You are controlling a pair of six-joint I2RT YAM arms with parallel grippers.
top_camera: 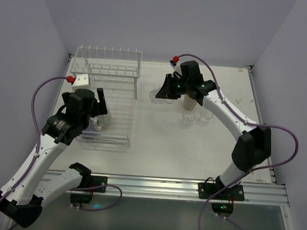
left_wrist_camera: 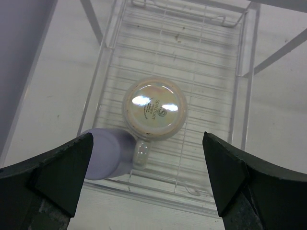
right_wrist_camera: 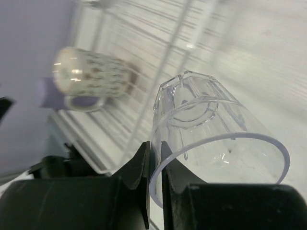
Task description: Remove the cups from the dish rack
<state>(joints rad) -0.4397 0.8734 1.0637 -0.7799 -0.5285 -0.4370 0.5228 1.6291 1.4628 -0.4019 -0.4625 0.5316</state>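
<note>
Left gripper [left_wrist_camera: 147,143] hangs wide open over the upturned mug [left_wrist_camera: 154,113] and lavender cup [left_wrist_camera: 108,154] in the rack [left_wrist_camera: 240,96], poised to grab. Right gripper [right_wrist_camera: 154,172] pinches a glass [right_wrist_camera: 211,120] by its rim beside the rack, likely for setting down.

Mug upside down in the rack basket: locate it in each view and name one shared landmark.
Top external: mug lower left, mostly hidden beneath the left gripper.
Left wrist: mug at centre, base up.
Right wrist: mug upper left, blurred.
Shared landmark: the lavender cup beside it.
</note>
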